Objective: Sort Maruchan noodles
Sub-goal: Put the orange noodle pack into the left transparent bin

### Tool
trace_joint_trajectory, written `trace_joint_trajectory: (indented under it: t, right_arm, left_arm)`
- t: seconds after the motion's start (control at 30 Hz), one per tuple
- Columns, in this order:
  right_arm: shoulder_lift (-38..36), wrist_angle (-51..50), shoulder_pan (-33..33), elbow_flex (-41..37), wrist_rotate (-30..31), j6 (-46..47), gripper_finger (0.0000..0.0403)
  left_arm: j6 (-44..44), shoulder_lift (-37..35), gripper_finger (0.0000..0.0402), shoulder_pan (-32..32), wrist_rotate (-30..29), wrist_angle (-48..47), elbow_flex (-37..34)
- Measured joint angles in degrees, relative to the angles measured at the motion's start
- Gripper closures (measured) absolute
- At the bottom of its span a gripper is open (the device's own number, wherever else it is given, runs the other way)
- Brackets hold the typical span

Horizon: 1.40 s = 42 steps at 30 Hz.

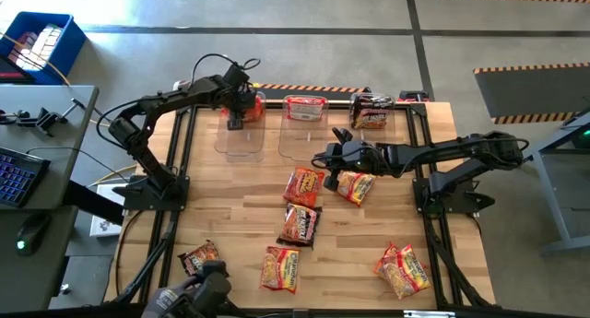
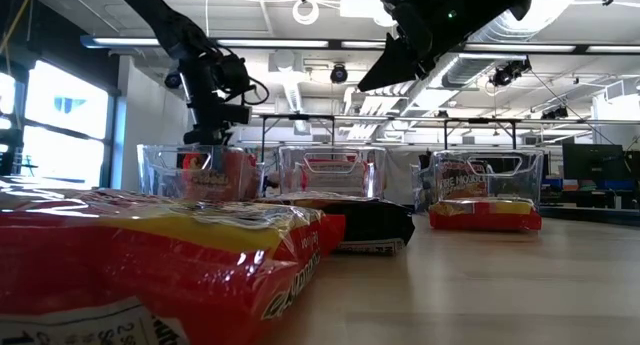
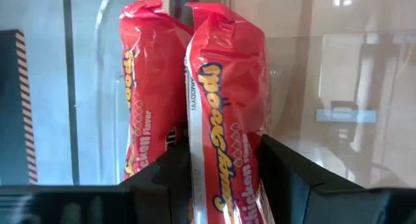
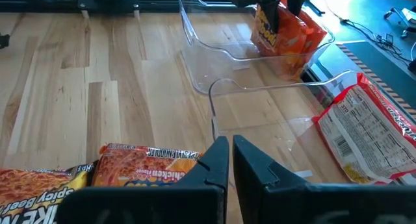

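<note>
L gripper holds an orange-red crinkly plastic Maruchan noodle packet upright between its fingers inside the clear plastic bin at the table's far edge; R gripper, fingers clenched & empty, hovers over loose packets mid-table. Packets look light, slippery, brittle inside, so pinch across the flat faces. Both wrist views show a 2nd packet beside it.

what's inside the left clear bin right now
Two orange-red ramen packets stand on edge in the left clear bin; the left gripper grips one. The bin floor under them is hidden.
</note>
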Motion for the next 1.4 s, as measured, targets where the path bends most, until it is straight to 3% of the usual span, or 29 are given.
trace_joint_trajectory:
  t: [0.13,0.43,0.73,0.97,1.4]
  right_arm:
    - [0.0,0.0,0.0,0.0,-0.7,0.0,0.0398]
    - [0.0,0.0,0.0,0.0,-1.3,0.0,0.0398]
    - [0.0,0.0,0.0,0.0,-1.5,0.0,0.0398]
    - [0.0,0.0,0.0,0.0,-1.5,0.0,0.0398]
    - [0.0,-0.1,0.0,-0.1,-1.6,0.0,0.0398]
  left_arm:
    - [-1.3,0.0,0.0265,0.3,3.0,-0.7,1.4]
    - [-1.3,0.0,0.0327,2.3,8.3,-4.8,1.7]
    - [-3.3,0.0,0.0328,2.5,14.4,-8.2,1.7]
    - [-2.7,0.0,0.0302,2.0,4.2,-4.8,1.7]
    - [-2.6,0.0,0.0223,0.8,-3.3,-0.2,1.6]
